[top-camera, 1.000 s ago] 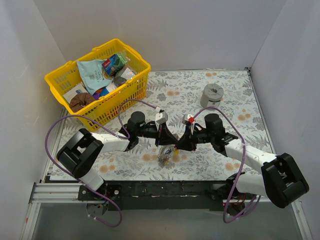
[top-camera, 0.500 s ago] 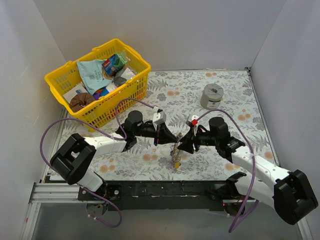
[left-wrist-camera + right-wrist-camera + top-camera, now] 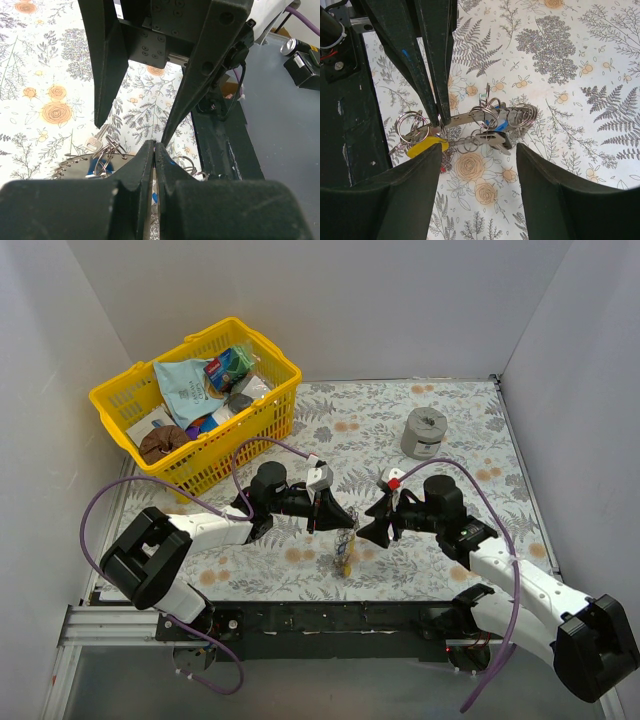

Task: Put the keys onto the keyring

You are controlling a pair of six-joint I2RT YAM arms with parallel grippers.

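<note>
Your left arm (image 3: 215, 525) reaches in from the lower left of the top view, wrist held low. The left gripper (image 3: 338, 520) is pinched tight on the keyring (image 3: 470, 118), which hangs edge-on under its tips over the floral table (image 3: 450, 400). The keys (image 3: 425, 146), one yellow-headed, one blue and one plain silver, dangle from small rings on it. Your right arm (image 3: 500, 565) comes in from the lower right. The right gripper (image 3: 366, 531) faces the bunch with its jaws spread wide, holding nothing. The black rail (image 3: 330, 618) at the near edge runs close below the bunch. The yellow basket (image 3: 120, 400) at upper left and the grey roll (image 3: 423, 432) at upper right stand well apart.
</note>
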